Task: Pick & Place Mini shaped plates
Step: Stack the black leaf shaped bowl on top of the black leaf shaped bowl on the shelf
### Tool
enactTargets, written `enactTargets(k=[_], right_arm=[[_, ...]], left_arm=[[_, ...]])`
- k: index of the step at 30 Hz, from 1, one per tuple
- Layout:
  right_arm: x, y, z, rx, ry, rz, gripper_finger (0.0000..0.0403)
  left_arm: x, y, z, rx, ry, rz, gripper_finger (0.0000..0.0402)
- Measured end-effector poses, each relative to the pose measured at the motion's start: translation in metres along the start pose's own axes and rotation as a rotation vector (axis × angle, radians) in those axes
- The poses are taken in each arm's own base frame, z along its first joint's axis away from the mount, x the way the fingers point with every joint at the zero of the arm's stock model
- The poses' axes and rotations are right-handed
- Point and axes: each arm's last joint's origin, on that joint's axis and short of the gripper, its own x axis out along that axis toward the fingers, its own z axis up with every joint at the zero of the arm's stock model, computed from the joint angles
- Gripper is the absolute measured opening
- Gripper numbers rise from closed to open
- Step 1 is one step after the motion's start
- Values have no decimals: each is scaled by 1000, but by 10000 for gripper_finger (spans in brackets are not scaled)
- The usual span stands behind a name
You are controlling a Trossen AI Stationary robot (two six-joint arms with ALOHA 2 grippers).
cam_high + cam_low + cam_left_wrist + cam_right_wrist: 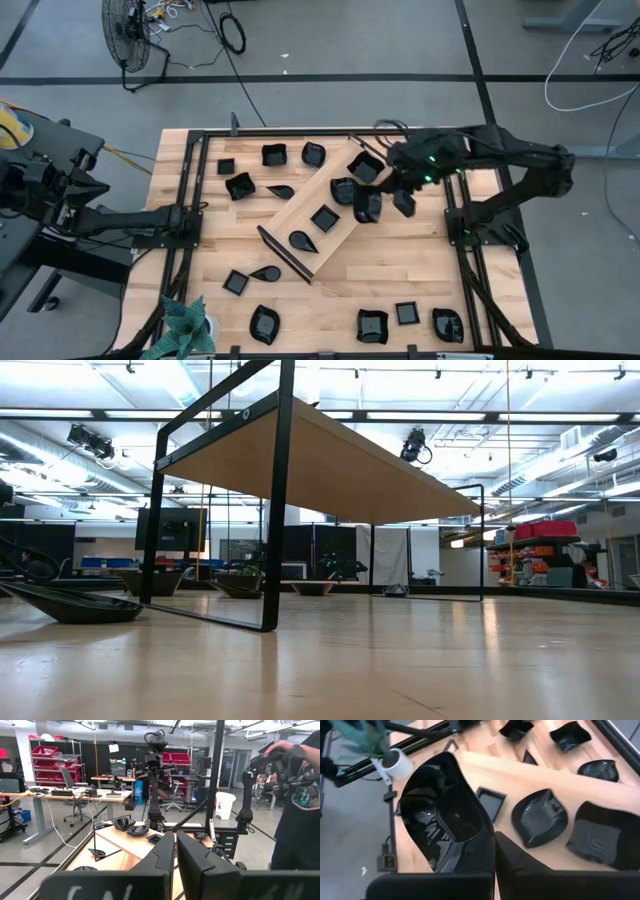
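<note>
Overhead, a pale wooden table [420,270] carries many small glossy black dishes scattered around its edges, with a long light-wood tray with black ends [300,222] lying slantwise across the middle. Four dishes rest on the tray: a small square one [324,217], a teardrop one [301,241], a leaf-shaped one [343,190] and a wavy-rimmed square one [365,167] at its upper end. The right gripper [385,198] reaches over the tray's upper right edge, its fingers clamped on the rim of a glossy black leaf-shaped dish [445,815], which hangs tilted above the wood, just beside the leaf-shaped dish on the tray. More dishes sit along the far edge [273,154] and the near edge [372,325], and a small teal plant in a white pot [185,325] stands at the near left corner. The left gripper [175,851] waits at the table's left side, fingers nearly together and empty. A person [297,815] stands beyond the table, seen from the left wrist camera.
</note>
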Motion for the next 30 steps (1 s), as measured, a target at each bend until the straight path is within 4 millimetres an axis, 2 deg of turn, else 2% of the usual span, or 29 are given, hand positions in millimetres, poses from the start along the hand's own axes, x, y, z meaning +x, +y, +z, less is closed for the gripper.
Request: enactTargets(k=[5, 13, 24, 30], right_arm=[[20, -21, 19, 56, 29, -37, 0], [47, -54, 32, 101, 92, -63, 0], [66, -92, 38, 80, 185, -25, 0], [77, -100, 35, 73, 234, -13, 0]], left_arm=[[0, 0, 0, 0, 0, 0, 25], [0, 0, 0, 0, 0, 0, 25], [0, 0, 0, 0, 0, 0, 25], [0, 0, 0, 0, 0, 0, 25]])
